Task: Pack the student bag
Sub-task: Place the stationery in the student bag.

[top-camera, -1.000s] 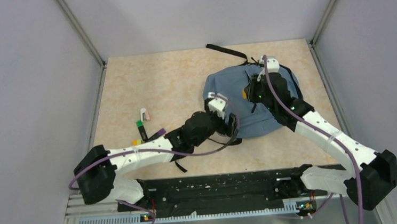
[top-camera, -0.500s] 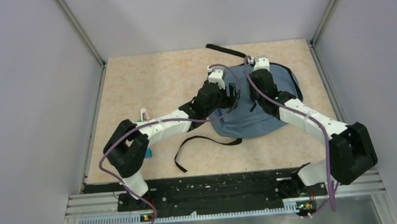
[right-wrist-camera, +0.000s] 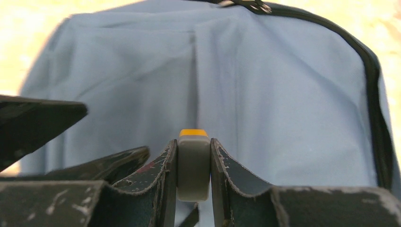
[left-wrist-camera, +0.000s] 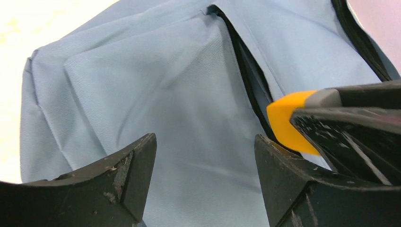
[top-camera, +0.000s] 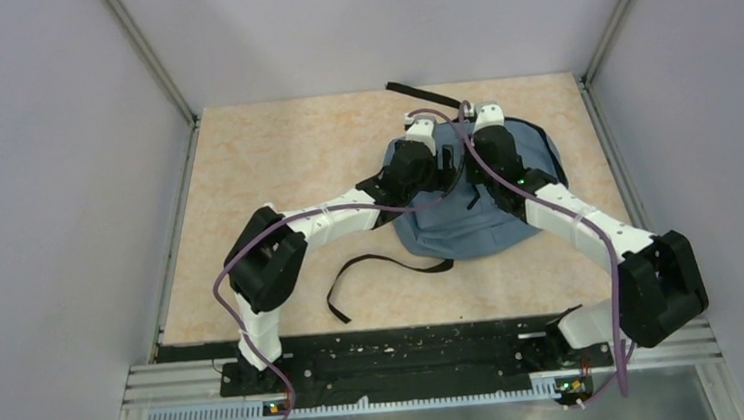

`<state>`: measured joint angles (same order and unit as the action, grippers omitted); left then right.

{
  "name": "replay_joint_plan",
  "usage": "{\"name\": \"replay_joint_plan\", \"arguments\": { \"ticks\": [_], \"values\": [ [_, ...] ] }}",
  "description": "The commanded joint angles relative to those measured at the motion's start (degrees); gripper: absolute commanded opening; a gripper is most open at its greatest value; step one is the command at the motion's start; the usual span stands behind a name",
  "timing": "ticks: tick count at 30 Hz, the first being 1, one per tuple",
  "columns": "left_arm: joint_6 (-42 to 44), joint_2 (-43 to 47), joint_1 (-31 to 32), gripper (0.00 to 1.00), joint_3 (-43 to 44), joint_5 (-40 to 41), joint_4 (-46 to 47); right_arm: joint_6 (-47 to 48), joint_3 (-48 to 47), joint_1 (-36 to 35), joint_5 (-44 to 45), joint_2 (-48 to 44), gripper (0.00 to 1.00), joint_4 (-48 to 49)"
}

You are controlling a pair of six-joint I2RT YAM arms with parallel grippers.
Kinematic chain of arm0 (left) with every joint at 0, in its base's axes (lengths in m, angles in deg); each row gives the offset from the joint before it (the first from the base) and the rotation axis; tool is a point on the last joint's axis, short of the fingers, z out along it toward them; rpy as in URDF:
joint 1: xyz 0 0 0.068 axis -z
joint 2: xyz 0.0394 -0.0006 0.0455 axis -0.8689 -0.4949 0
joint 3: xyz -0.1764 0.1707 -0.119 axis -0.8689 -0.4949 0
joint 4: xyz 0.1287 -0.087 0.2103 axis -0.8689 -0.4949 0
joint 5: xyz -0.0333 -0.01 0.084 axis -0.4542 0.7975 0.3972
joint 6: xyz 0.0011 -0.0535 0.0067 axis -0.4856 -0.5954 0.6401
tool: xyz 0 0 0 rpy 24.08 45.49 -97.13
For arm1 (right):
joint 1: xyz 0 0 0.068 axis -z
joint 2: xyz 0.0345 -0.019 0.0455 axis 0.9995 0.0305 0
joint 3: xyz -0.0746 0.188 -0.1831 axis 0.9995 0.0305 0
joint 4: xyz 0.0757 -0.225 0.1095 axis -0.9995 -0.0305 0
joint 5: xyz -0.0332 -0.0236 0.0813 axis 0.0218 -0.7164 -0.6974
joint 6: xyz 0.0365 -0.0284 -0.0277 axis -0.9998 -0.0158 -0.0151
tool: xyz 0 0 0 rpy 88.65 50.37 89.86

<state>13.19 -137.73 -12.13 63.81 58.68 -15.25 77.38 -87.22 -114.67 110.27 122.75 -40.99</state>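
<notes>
Well, the bag (top-camera: pixel 455 232) lies limp right of the table's (top-camera: pixel 284 167) centre; it's soft cloth, so I'd pinch the pocket edge (left-wrist-camera: pixel 239 66). My left gripper (left-wrist-camera: pixel 203 146) hangs open above it; my right gripper (right-wrist-camera: pixel 193 145) clamps a grey, orange-tipped stick (right-wrist-camera: pixel 193 170). Room lies leftward; a wall crowds the right.

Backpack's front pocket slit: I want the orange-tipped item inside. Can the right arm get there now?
Probably yes: the right gripper, shut on the orange-tipped item, hovers beside the pocket slit; the open left gripper leaves it uncovered.
</notes>
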Motion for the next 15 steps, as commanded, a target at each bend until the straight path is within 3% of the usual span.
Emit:
{"name": "replay_joint_plan", "arguments": {
  "ticks": [1,7,15],
  "values": [
    [0.82,2.84,-1.06,0.80,-0.95,2.96,2.12,-0.40,-1.99,0.40,-9.85,-2.68,0.00,4.02],
    [0.54,3.59,-1.48,0.80,-1.75,2.96,2.78,0.28,-4.93,0.40,-7.12,4.76,0.00,1.94],
    [1.15,1.02,-1.49,0.80,1.49,2.13,2.10,1.09,-6.22,0.40,7.23,6.43,0.00,-2.34]
  ]
}}
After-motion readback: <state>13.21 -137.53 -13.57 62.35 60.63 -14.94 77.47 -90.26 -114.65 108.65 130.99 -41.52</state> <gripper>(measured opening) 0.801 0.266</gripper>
